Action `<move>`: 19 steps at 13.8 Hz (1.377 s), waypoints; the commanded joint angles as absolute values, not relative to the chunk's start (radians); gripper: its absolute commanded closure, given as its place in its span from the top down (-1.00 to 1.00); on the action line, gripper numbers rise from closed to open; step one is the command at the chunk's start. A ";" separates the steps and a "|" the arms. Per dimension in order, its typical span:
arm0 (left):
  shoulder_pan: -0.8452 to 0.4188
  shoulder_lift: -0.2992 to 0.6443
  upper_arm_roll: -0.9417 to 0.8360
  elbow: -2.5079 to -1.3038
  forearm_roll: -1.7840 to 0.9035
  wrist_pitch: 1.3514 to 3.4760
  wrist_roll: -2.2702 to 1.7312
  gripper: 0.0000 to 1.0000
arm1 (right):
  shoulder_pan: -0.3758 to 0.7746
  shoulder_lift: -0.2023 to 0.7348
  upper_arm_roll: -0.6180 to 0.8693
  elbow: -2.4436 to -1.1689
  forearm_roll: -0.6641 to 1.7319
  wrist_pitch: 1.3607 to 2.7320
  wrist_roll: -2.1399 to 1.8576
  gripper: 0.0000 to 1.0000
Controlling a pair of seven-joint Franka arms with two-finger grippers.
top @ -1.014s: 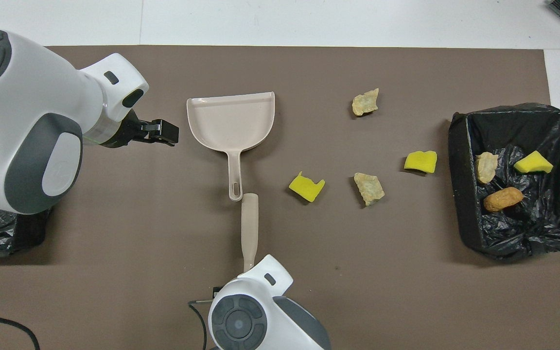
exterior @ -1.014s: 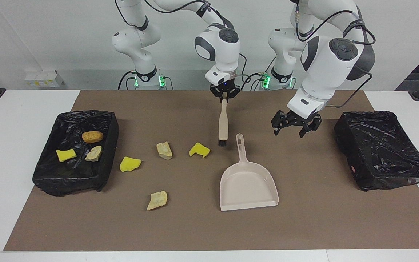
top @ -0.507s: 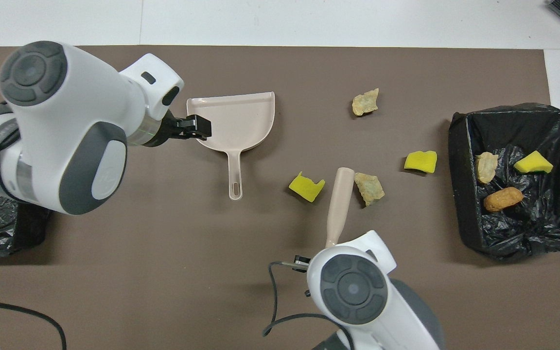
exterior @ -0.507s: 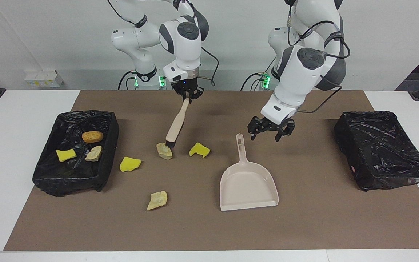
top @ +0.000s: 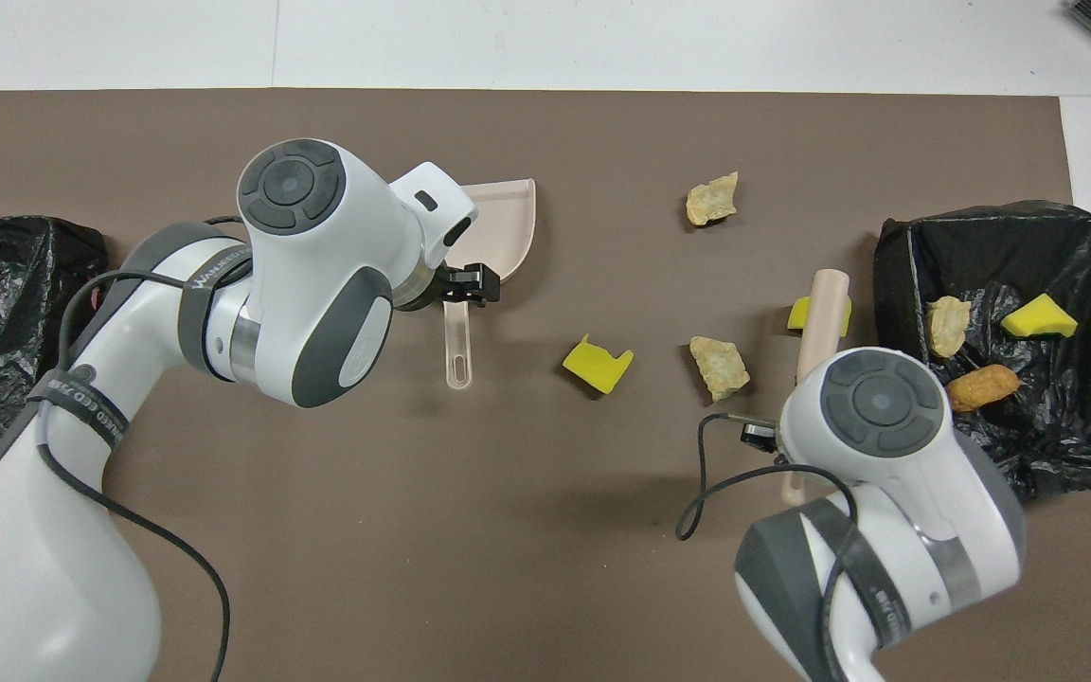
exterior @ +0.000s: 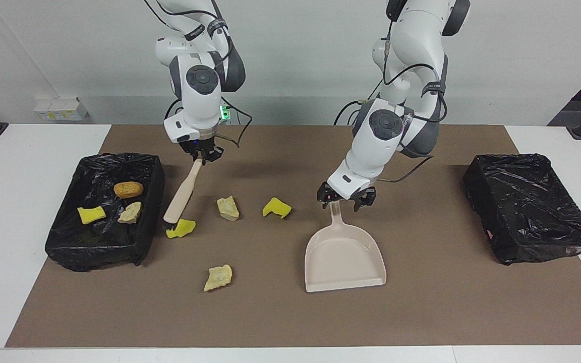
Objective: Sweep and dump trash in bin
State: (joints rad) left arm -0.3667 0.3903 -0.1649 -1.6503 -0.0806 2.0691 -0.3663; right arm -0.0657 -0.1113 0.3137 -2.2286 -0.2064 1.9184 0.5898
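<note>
A white table (exterior: pixel 18 166) carried a brown mat (exterior: pixel 421 302). On the mat lay two black-lined bins (exterior: pixel 104 212) (exterior: pixel 527 206), a beige dustpan (exterior: pixel 343 257), two yellow sponge chunks (exterior: pixel 276 207) (exterior: pixel 182 228) and two beige lumps (exterior: pixel 228 208) (exterior: pixel 218 277).

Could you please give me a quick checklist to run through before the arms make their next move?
1. Right gripper shut on the brush: ok.
2. Brush head at the yellow sponge chunk beside the bin: ok.
3. Left gripper open over the dustpan handle: ok.
4. Dustpan grasped: not ok, not yet held.
5. Loose trash cleared from the mat: not ok, four pieces remain.
6. Bin has room: ok, three pieces inside.
</note>
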 commanded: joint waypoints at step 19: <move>-0.325 0.253 -0.138 -1.727 0.026 1.954 -0.071 -1.00 | 0.138 0.020 0.330 -2.008 -0.066 1.830 0.482 -1.00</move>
